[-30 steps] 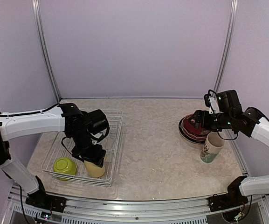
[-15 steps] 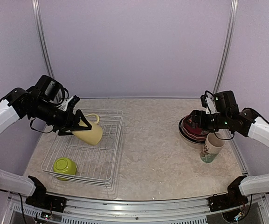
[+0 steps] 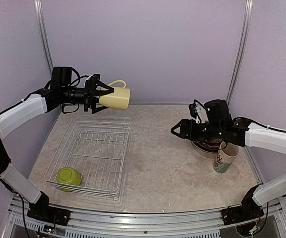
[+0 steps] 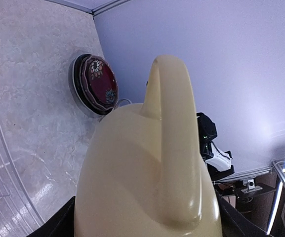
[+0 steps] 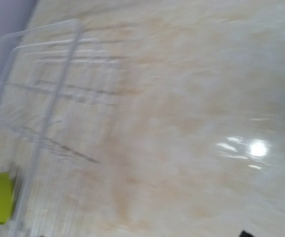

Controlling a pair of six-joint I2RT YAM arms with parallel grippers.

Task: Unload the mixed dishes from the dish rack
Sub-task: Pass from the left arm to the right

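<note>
Gripping: left gripper [image 3: 99,95] clamped on pale yellow mug [image 3: 117,98], held clear above dish rack [image 3: 125,148].
Right gripper [image 3: 176,131]: jaws apart, empty.
Lime-green bowl [image 3: 69,177]: in rack's near corner.

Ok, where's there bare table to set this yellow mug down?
The widest bare stretch is the middle of the table, between the dish rack and the plate stack. The near edge in front of the floral mug is free too. Crowded: the right side, where that mug stands close beside the plates.
</note>
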